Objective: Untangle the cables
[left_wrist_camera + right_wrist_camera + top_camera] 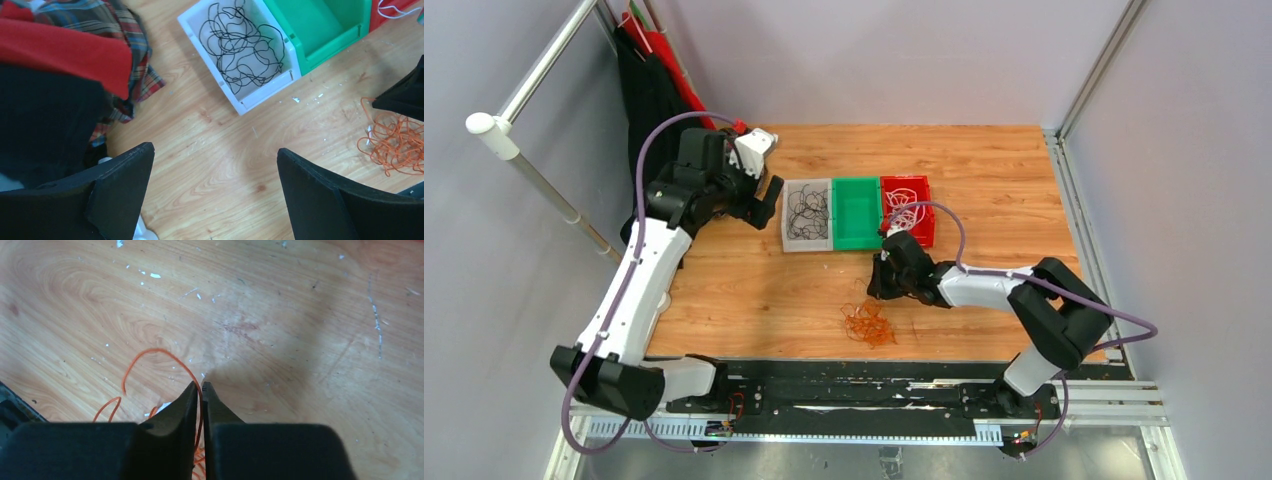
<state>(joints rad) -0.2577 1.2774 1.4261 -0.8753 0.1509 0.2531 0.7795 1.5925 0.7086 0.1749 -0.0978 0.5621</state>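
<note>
Right hand (201, 386) pinched shut on thin orange wire tangle (869, 324) (probably limp, light, snag-prone; lone loops best); left hand (215, 150) gaped empty.

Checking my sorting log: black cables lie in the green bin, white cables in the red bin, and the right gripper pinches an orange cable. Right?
Not quite. The black cables lie in the white bin, not the green bin, as the left wrist view shows. The rest holds: white cables in the red bin, right gripper shut on an orange cable.
</note>
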